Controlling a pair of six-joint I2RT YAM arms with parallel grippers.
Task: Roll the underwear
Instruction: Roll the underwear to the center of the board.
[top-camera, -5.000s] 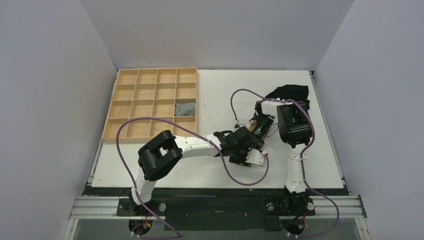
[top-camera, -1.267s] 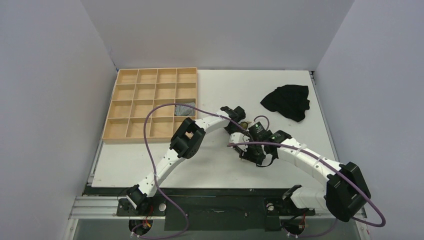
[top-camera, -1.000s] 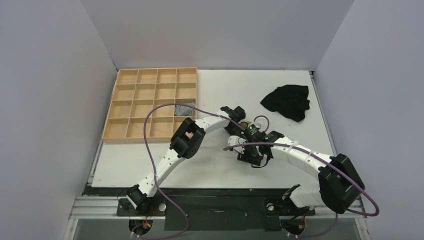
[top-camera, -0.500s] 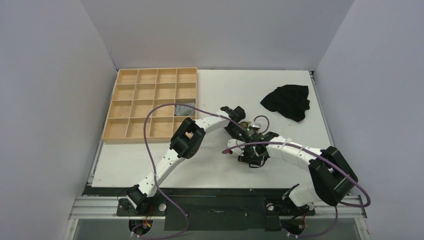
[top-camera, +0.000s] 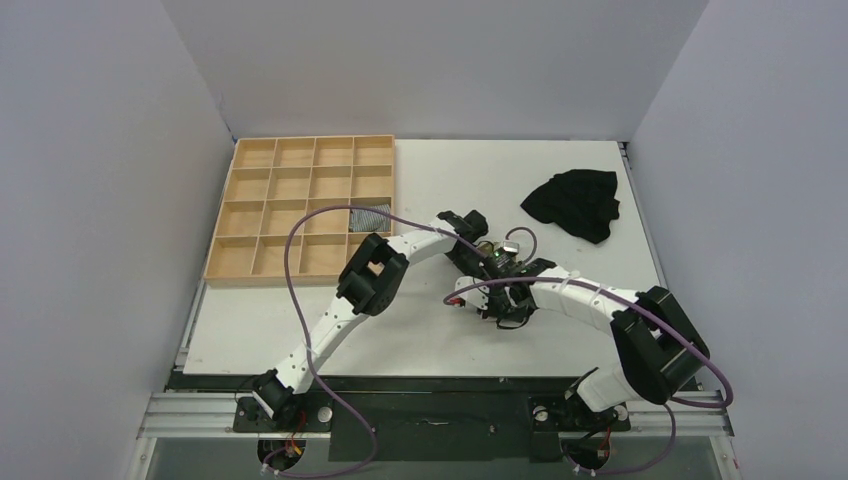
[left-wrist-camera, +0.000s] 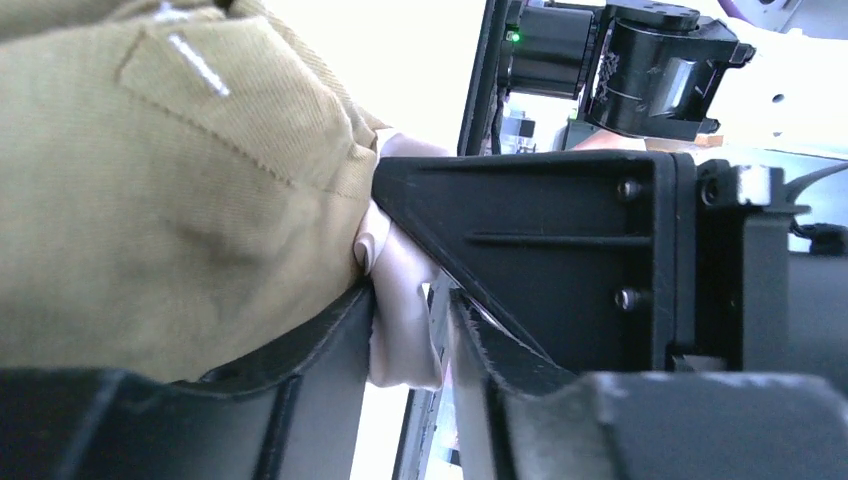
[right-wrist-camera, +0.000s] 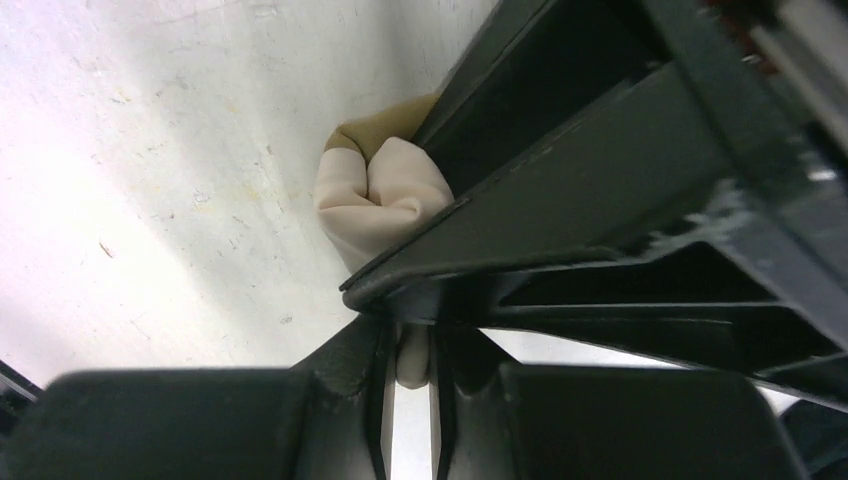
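**Right gripper pinched on the underwear, mid-table**

From the overhead camera I see the white table (top-camera: 430, 335) with the wooden tray (top-camera: 270, 281) at its far left. Both arms reach in and meet near the table's middle, to the right of the tray. A black garment (top-camera: 575, 203) lies crumpled at the far right, well apart from them. The underwear (left-wrist-camera: 170, 180) sits where the two wrists meet (they cover nearly all of it from above, so I go by the wrist cameras). It is a bunched olive mass with a cream fold at its edge, resting on the table. A striped roll (top-camera: 370, 216) fills one compartment in the tray's right column. My left gripper (left-wrist-camera: 410, 340) is partly open and opening, with the cream fold between its fingers. The right gripper (right-wrist-camera: 410, 365) is nearly closed, and what looks like a sliver of the same cream cloth is caught in it.
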